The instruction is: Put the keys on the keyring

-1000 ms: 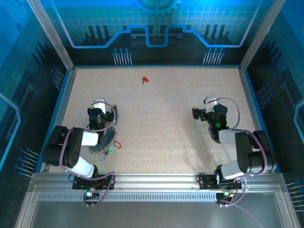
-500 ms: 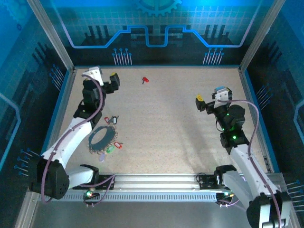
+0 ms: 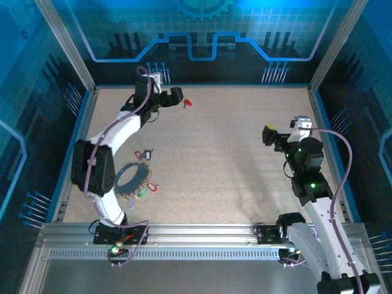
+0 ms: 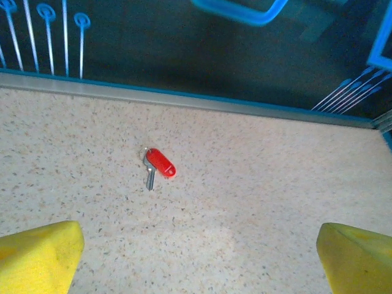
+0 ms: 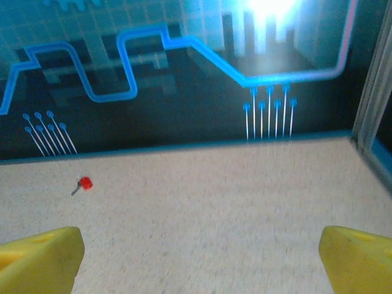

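Left gripper (image 3: pixel 168 87) stands wide open and holds nothing, its yellow pads (image 4: pixel 38 257) parted to the bottom corners of the wrist view. Between them, a little below and left of the centre of that view, lies the plain red key (image 4: pixel 160 163), a small plastic-headed thing with a silvery shaft. In the overhead view you have that arm stretched long, from its base at lower left up to the top of the speckled beige table (image 3: pixel 220 159). The gripper sits just left of the red key (image 3: pixel 187 103) and is not touching it. I judge the reach is made because this key lies alone, well apart from the rest, and has to be fetched.

Your dark grey round keyring (image 3: pixel 131 179), a thin-banded loop, lies flat at lower left near the arm's base. Several small keys (image 3: pixel 150 188) with coloured heads lie close around its rim — whether any are already threaded on it I cannot tell.

Right gripper (image 3: pixel 283 127) is also fully spread and empty, held up at centre right, away from the work. Its arm rises from lower right and bends inward, and its camera looks across the table at the red key (image 5: pixel 85 183). That reads as waiting, ready to steady the keyring.
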You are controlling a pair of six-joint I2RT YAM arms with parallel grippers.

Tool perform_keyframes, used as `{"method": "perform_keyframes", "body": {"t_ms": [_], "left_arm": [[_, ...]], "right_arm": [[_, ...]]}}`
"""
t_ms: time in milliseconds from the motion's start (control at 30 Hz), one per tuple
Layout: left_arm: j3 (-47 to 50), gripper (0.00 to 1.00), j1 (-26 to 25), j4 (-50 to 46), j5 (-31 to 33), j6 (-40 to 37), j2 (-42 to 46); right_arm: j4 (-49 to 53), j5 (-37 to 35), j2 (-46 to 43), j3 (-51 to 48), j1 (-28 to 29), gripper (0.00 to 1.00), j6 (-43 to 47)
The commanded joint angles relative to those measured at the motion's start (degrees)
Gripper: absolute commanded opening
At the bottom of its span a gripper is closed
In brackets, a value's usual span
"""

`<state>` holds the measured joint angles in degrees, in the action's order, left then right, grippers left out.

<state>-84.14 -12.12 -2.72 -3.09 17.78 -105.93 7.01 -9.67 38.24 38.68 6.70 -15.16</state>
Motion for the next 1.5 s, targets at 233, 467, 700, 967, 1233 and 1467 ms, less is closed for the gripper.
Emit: {"method": "perform_keyframes", "body": {"t_ms": [233, 467, 700, 967, 1233, 1467], "left_arm": [[-28.39, 0.99, -4.51, -20.88, 15.13, -1.31, -23.40], [-47.28, 0.99, -4.57, -32.95, 19.44, 0.96, -37.38], [-54.02, 0.99, -4.58, -33.37, 19.25, 2.08, -43.81], [-61.06, 0.99, -4.16, -38.17, 20.20, 5.68, -49.17], [-57.13, 0.99, -3.88, -38.19, 21.25, 4.67, -46.60], [-44.25, 0.99, -3.79, -22.51, 6.81, -4.23, -36.59]], "right_arm": [[12.91, -1.55, 1.09, 5.38, 0.24, 1.00, -10.08], [12.84, -2.46, 2.95, 4.35, 0.37, 1.00, -11.67], [12.28, -2.37, 5.64, 4.01, 0.60, 1.00, -12.37], [11.29, -2.06, 7.36, 3.09, 1.22, 1.00, -13.85], [10.00, -1.24, 8.24, 2.14, 1.65, 1.00, -13.57], [10.13, 4.25, 15.91, 4.75, 3.19, 1.00, -10.25]]}}
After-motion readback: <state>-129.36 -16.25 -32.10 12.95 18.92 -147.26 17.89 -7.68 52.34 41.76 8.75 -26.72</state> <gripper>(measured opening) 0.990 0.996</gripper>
